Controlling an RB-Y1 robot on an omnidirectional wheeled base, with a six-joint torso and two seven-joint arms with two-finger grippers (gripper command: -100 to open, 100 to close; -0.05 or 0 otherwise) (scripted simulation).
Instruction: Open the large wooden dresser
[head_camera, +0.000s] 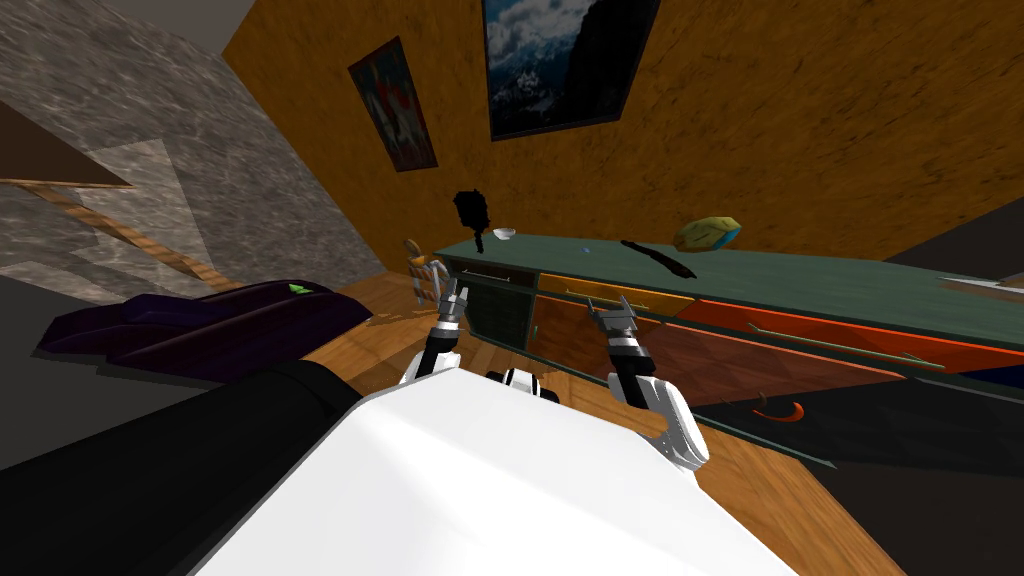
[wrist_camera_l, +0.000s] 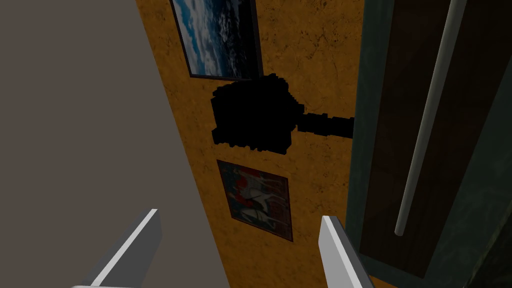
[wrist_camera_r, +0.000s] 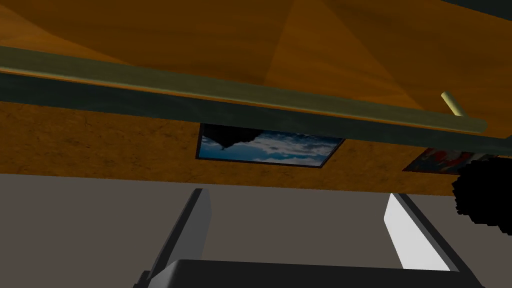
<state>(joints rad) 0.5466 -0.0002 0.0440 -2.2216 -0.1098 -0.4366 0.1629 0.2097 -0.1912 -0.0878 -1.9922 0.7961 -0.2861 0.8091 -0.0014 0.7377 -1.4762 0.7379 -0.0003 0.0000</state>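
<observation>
Left pincer (head_camera: 452, 300) spread, empty | right pincer (head_camera: 612, 320) spread, empty, near a handle (wrist_camera_r: 240, 92) | both before dresser (head_camera: 800, 275) front

Home living room: dark sofa (head_camera: 200, 330), framed pictures (head_camera: 565, 60), long dresser (head_camera: 800, 275).

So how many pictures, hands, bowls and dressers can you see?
Pictures: 2, the sky picture and the red picture
Hands: 2, the left hand and the right hand, both open
Bowls: 1, the bowl
Dressers: 1, the dresser
Total: 6
</observation>
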